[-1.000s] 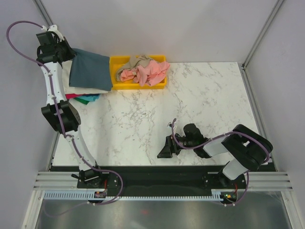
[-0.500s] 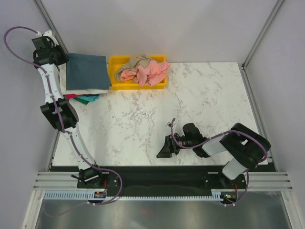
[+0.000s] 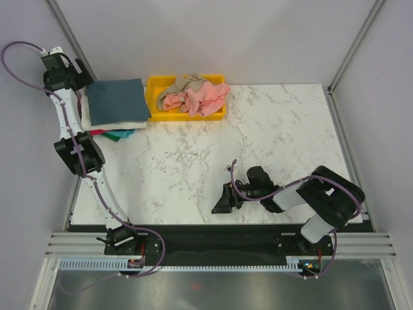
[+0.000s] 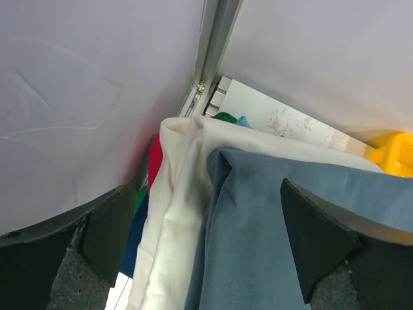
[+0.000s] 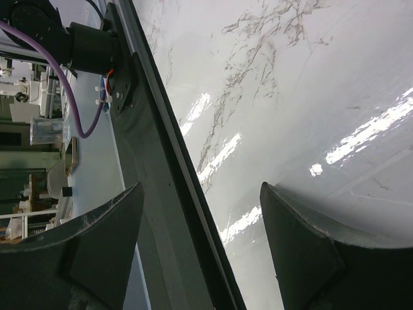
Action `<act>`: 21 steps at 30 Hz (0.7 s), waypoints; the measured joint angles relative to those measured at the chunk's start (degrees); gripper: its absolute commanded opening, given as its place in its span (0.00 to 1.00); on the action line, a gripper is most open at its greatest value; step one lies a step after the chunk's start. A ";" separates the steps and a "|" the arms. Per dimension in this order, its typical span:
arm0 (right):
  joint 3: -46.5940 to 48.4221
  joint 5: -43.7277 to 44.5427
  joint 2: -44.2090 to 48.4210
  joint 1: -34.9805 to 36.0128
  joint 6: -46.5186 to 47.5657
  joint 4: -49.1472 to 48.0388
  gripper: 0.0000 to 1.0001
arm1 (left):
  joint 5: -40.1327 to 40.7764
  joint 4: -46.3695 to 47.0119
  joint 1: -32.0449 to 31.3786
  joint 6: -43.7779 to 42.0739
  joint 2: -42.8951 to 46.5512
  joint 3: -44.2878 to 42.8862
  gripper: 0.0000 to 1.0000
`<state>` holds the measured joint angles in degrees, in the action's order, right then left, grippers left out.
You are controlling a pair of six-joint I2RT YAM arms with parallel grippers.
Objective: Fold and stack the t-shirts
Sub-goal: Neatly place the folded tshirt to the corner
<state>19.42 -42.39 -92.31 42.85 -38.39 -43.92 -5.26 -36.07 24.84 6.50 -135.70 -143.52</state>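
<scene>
Left gripper (image 3: 79,75) sits at the far left corner, at the back edge of the stack. In the wrist view its jaws stand wide apart and pinch nothing; the cloth lies below and between them.

Stack: slate-blue shirt (image 3: 116,100) folded flat on top, cream shirt (image 3: 111,123) directly under it, red shirt (image 3: 97,130) and teal shirt (image 3: 120,134) edges poking out beneath. The stack lies just left of the yellow bin (image 3: 155,117).

The bin holds a crumpled salmon-pink shirt (image 3: 201,98) and a tan shirt (image 3: 187,82), both unfolded.

Right gripper (image 3: 222,200) rests low on the marble table (image 3: 271,129) near the front rail, jaws spread, empty.

Judgement: the placing step for the blue shirt looks complete, with two shirts left. The next move calls for lifting the left arm off without dragging the top fold, then reaching into the bin for one shirt only and spreading it on the bare marble.
</scene>
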 measured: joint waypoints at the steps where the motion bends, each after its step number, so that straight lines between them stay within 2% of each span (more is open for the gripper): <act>1: 0.02 0.00 -0.02 0.00 0.00 -0.02 0.81 | 1.22 -0.15 -0.44 0.24 0.17 0.02 1.00; 8: 0.02 -0.02 -0.02 0.00 0.02 -0.02 0.81 | 7.15 -1.42 -3.41 1.62 7.91 5.66 0.97; 10: 0.02 -0.02 -0.02 0.00 0.02 0.00 0.81 | 8.55 -1.42 -5.20 1.77 11.93 8.24 0.94; 14: 0.02 -0.02 -0.02 0.00 0.00 -0.02 0.81 | 9.60 -0.63 -9.92 2.67 17.75 11.41 0.93; 18: 0.02 -0.02 -0.02 0.00 0.00 -0.02 0.81 | 9.16 1.01 -12.63 3.96 18.36 13.64 0.94; 21: 0.02 -0.02 -0.02 0.00 0.00 -0.02 0.81 | 9.86 1.09 -12.17 4.42 14.80 14.93 0.95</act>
<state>19.44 -42.41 -92.33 42.85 -38.39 -43.94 4.60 -34.98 12.67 10.92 -120.90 -128.60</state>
